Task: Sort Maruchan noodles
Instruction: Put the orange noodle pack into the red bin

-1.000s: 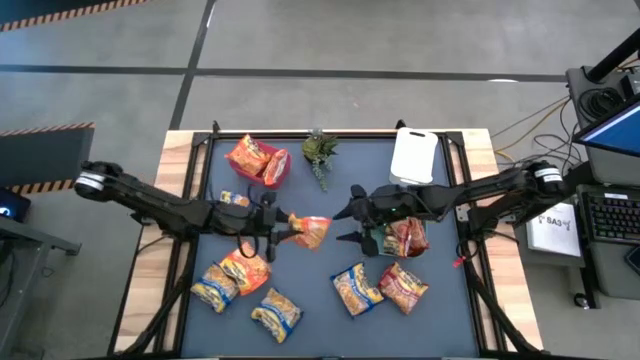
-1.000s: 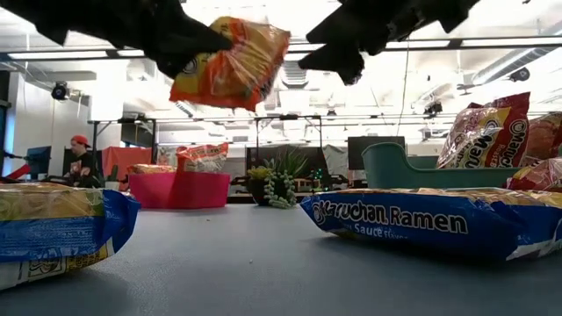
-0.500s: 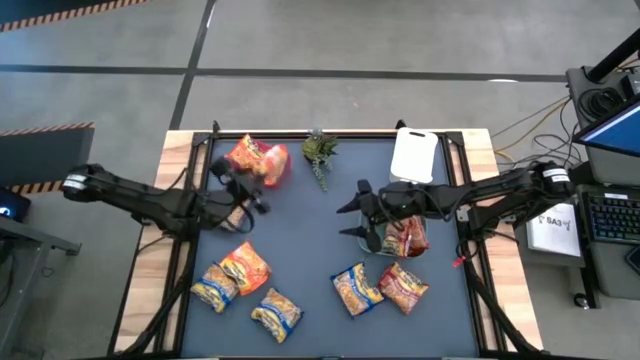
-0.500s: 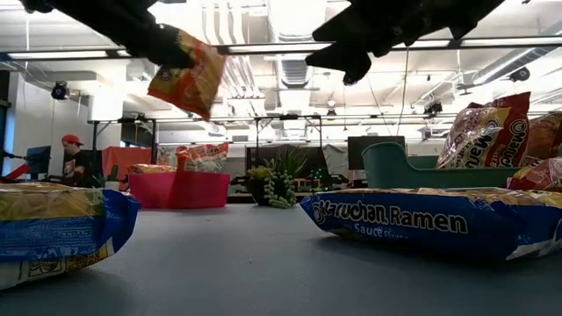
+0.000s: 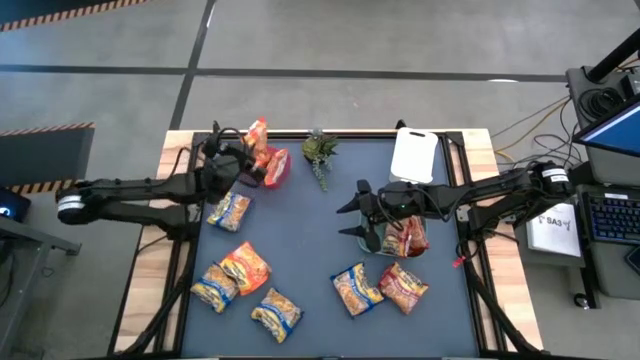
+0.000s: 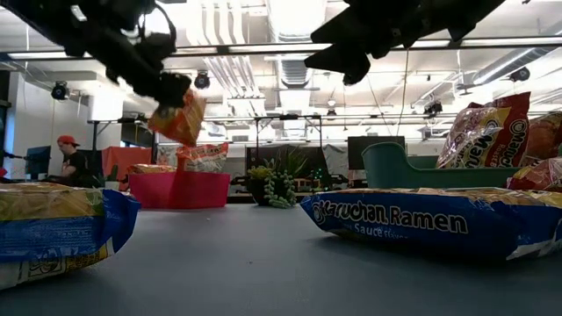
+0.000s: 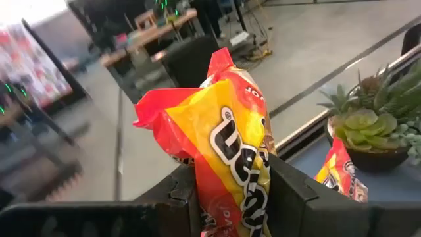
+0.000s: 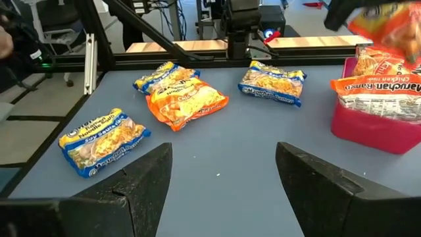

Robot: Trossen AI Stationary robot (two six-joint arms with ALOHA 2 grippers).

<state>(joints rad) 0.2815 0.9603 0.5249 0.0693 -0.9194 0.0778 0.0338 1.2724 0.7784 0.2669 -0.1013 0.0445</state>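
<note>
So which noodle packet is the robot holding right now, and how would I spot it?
Look at the far left corner of the table, where a pink tub sits. Just above it, the left hand pinches an orange packet. It is the only packet hanging in the air.
</note>
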